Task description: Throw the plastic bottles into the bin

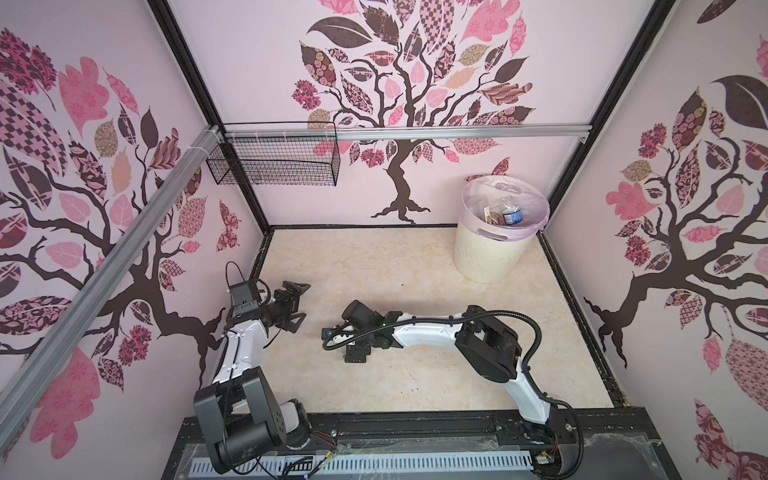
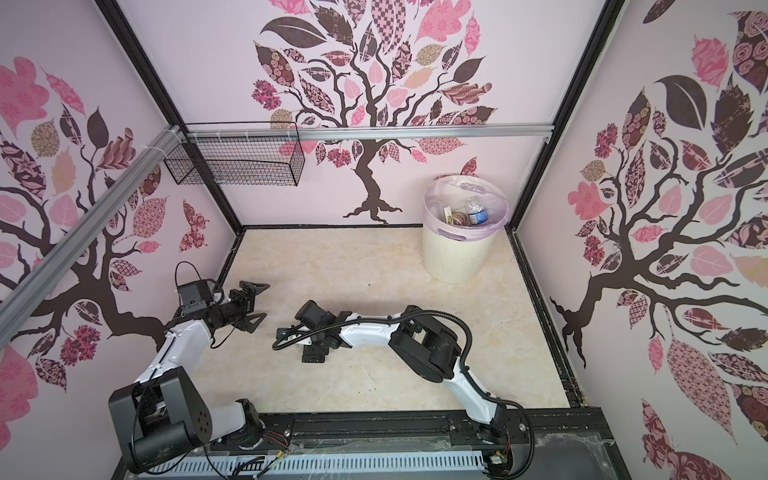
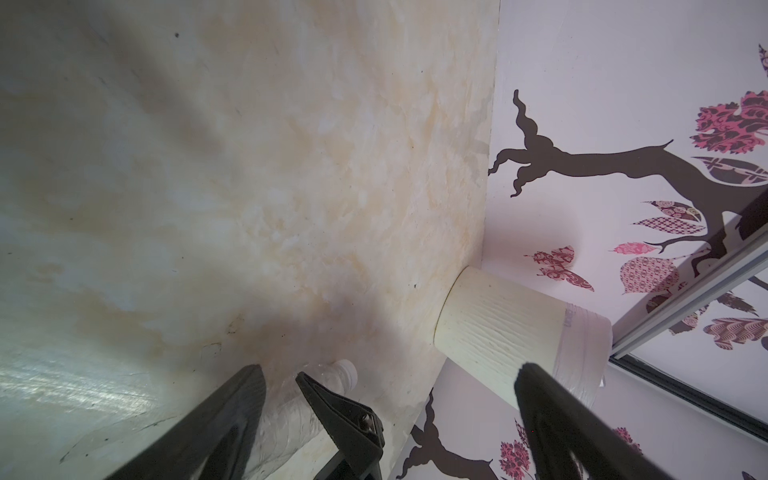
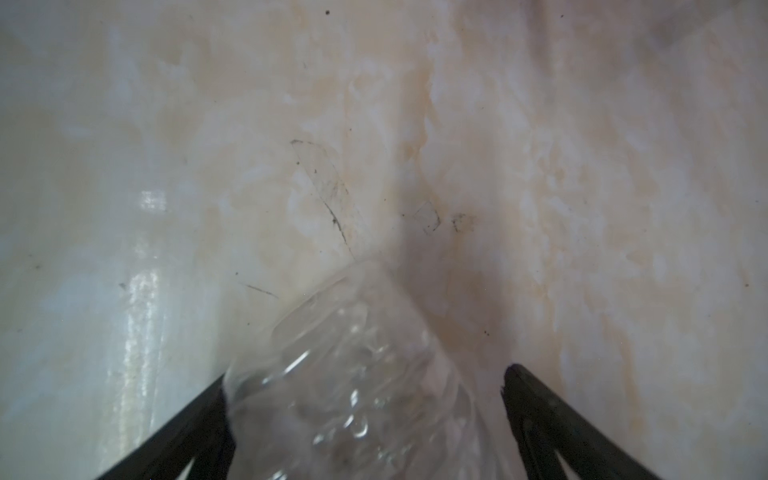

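Note:
A clear crumpled plastic bottle (image 4: 353, 374) lies on the marbled floor between the fingers of my right gripper (image 4: 365, 374), which is open and points down at it. One finger seems to touch its side; the other stands apart. The left wrist view shows the same bottle's white cap (image 3: 345, 372) beside a right-gripper finger (image 3: 332, 409). In both top views that gripper (image 1: 355, 353) hides the bottle. My left gripper (image 1: 297, 305) is open and empty, to the left of it. The cream bin (image 1: 494, 249) in the back right corner holds several bottles (image 1: 512, 214).
A black wire basket (image 1: 274, 162) hangs from the aluminium rail at the back left. Patterned walls close in the floor on three sides. A black rail (image 1: 415, 428) carrying both arm bases runs along the front.

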